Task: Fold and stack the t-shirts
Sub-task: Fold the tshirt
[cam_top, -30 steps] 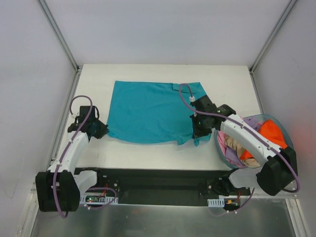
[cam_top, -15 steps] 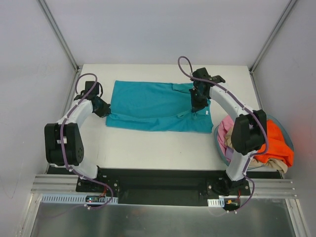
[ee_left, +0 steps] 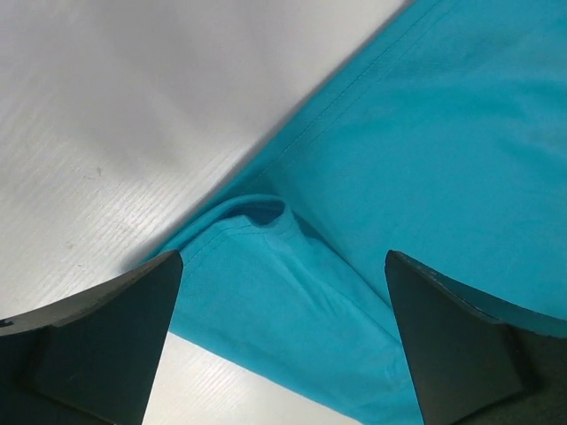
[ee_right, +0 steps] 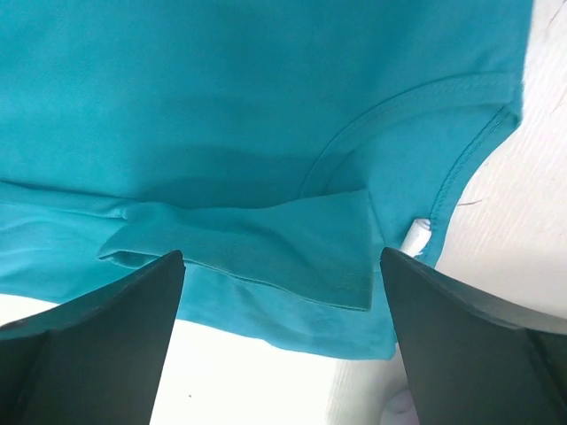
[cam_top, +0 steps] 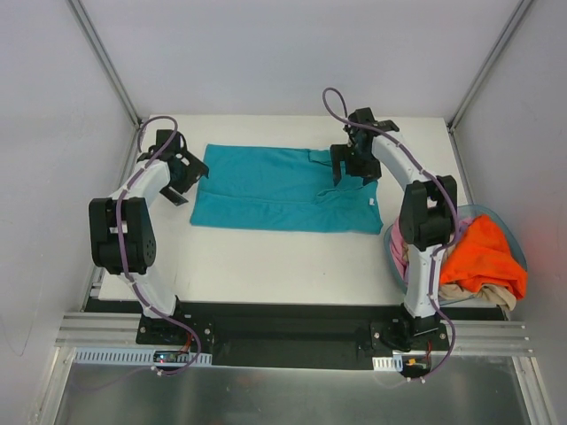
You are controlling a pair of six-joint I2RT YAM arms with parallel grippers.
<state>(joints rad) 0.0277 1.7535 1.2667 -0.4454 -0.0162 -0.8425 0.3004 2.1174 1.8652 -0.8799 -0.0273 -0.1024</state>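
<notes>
From the top view, the teal t-shirt (cam_top: 275, 190) lies on the bench (cam_top: 266, 266) as a long folded band. Its long axis runs 9 to 3 o'clock, with the collar at the 3 o'clock end. The left arm (cam_top: 143, 188) has its jaws at the band's 9 o'clock end and the right arm (cam_top: 394, 164) has its jaws over the 3 o'clock end, so each end has an arm right beside it. More shirts are heaped in the basket (cam_top: 512, 228) off at 4 o'clock, with an orange t-shirt (cam_top: 478, 257) on top.

In the left wrist view, my fingers (ee_left: 97, 345) stand wide apart with nothing between them, so I hold no cloth here. The curled hem corner (ee_left: 252, 217) lies under the gap. The cloth spreads away toward 1 o'clock, and there is bare bench toward 10 o'clock.

In the right wrist view, these jaws are also spread wide and empty. Below them I see the collar seam (ee_right: 399, 106), a folded-in sleeve flap (ee_right: 266, 239) and the white neck tag (ee_right: 415, 237) toward 4 o'clock.

I judge the next fold goes across the long axis, one short end carried over the other. Neither arm is nearer overall, and the collar end belongs to the right.
</notes>
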